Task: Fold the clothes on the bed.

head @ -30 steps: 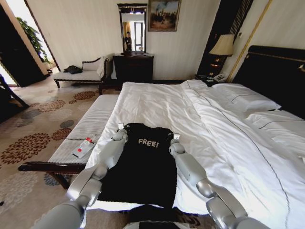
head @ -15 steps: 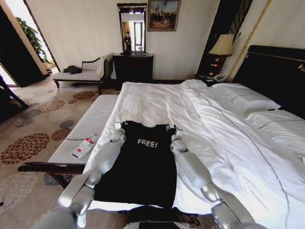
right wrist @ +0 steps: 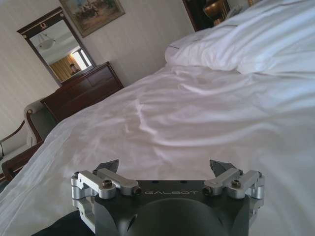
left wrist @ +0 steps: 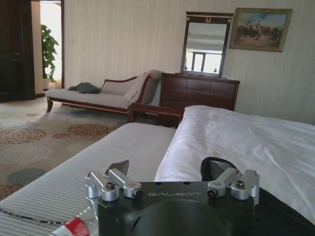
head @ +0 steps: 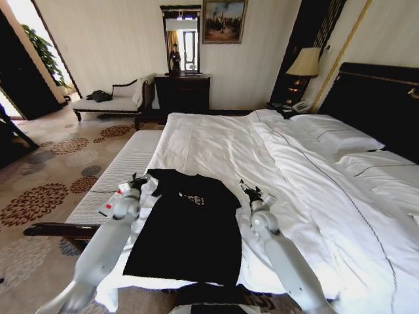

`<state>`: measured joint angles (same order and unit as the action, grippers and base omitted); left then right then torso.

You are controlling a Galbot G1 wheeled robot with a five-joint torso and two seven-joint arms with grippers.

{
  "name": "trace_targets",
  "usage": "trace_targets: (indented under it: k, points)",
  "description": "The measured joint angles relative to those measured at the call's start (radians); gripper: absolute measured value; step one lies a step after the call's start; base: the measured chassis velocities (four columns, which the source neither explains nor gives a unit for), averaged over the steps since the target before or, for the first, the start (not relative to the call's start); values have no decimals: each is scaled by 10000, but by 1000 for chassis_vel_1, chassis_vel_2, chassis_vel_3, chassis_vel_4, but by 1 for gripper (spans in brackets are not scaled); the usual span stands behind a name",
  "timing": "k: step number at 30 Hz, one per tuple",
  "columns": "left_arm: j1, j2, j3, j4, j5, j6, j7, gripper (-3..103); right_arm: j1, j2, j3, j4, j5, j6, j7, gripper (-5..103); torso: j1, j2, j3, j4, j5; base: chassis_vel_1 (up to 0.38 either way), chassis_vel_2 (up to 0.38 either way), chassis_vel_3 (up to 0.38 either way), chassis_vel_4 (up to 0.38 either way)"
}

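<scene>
The clothes, a black T-shirt [head: 186, 229], lie flat on the near corner of the bed [head: 209, 137], with the white chest lettering partly creased. My left gripper [head: 135, 182] hovers open just off the shirt's left sleeve, over the bed's edge. Beside the shirt's right sleeve, my right gripper [head: 252, 191] is open above the white sheet. In the left wrist view the left gripper [left wrist: 165, 173] holds nothing, with black cloth [left wrist: 283, 211] beside it. The right wrist view shows the right gripper [right wrist: 164, 168] spread wide over bare sheet.
A pale striped bench [head: 124, 167] runs along the bed's left side, carrying a small red-labelled bottle [head: 107, 208]. The folded duvet [head: 327, 190] and pillows [head: 337, 134] cover the bed's right half. A chaise [head: 108, 101] and a dark dresser [head: 183, 91] stand by the far wall.
Both grippers have left the shirt's shoulders and swung outward, the left one leftward and the right one rightward. The shirt's top now lies wider with its sleeves spread.
</scene>
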<state>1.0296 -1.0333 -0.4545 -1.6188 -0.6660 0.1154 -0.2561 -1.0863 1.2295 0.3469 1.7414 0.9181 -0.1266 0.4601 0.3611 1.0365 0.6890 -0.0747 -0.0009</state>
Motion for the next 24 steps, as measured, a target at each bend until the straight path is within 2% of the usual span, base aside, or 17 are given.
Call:
trace_targets:
  k: [1,3,5,6,10,15,18,20,23,24]
  points:
    - [267,22,-213,-172,44,-82,96,94,-139,70,61,93,156,-52,70,100,0,0,0,0,1,0,0,0,0]
    - [419,28,-345,-256,65,-142,151,94,-230,130,106,149,261,-83,125,100,-1,0,0,1,3,0,0,0,0]
    - [648,-9,-565,-315,89,-294,234,100,-553,374,168,221,357,-135,253,100,0,0,1,-6,2,0,0,0,0]
    - [599,-47,-539,-244,102,-319,232,100,-632,452,133,221,268,-137,265,100,2,0,2,-14,3,0,0,0,0]
    - [287,-160,-265,-78,122,-290,116,100,-692,611,-44,201,88,-139,314,100,6,-2,4,-15,3,0,0,0,0]
    - [154,-176,-46,-35,-7,108,-22,100,-617,656,-87,42,145,-159,365,100,7,-3,4,-8,3,0,0,0,0]
    - [307,-109,-18,-198,-414,736,-182,100,-422,609,47,-150,918,-353,366,100,6,-2,4,-7,3,0,0,0,0]
    - [321,-100,-19,-233,-507,816,-207,100,-393,607,69,-181,1028,-380,364,100,6,-2,4,-7,3,0,0,0,0]
    - [367,-30,-16,-539,-1410,1400,-316,100,-208,611,248,-460,1746,-460,200,100,7,-3,4,-12,4,0,0,0,0]
    - [367,-30,-16,-539,-1410,1400,-316,100,-208,611,248,-460,1746,-460,200,100,7,-3,4,-12,4,0,0,0,0]
